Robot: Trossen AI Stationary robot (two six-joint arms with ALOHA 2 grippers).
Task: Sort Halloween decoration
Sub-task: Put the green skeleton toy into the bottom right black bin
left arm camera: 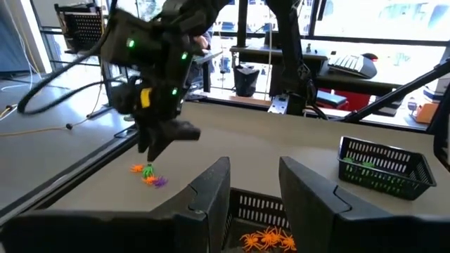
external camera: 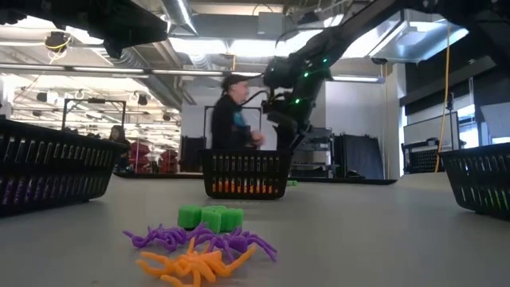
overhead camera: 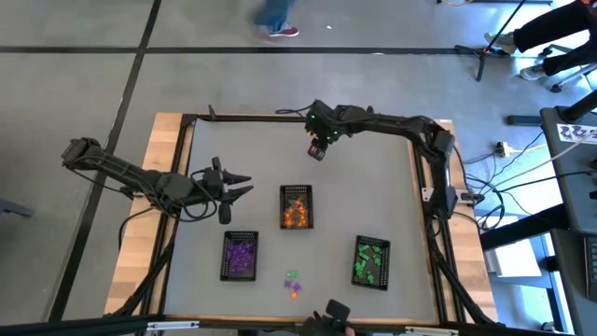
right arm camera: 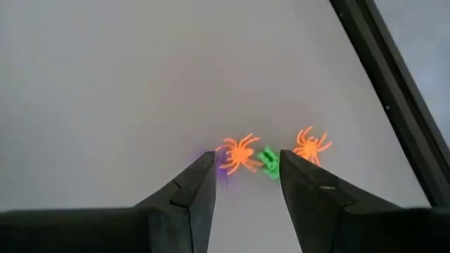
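Most of the sorting is looking done: the orange tray (overhead camera: 297, 207) in the middle of the table is holding orange spiders, the purple tray (overhead camera: 240, 256) to its left is holding purple pieces, and the green tray (overhead camera: 371, 262) to the right is holding green ones. A small cluster of loose trinkets (overhead camera: 293, 283) is lying on the bare table (overhead camera: 373, 187) near the front edge, between the purple and green trays.

The right gripper (overhead camera: 318, 149) is hanging above the far half of the table, well apart from any tray, with its jaws released and nothing between them. Its wrist camera is showing an orange spider (right arm camera: 240, 154), a green piece (right arm camera: 268, 163) and a second orange spider (right arm camera: 311, 147) on the surface below it. The left gripper (overhead camera: 241, 184) is waiting just left of the orange tray, jaws parted and empty.

The step in hand is likely another pick. The next move is calling for a descent onto one trinket, a close around it alone, then a carry to the tray of matching colour.
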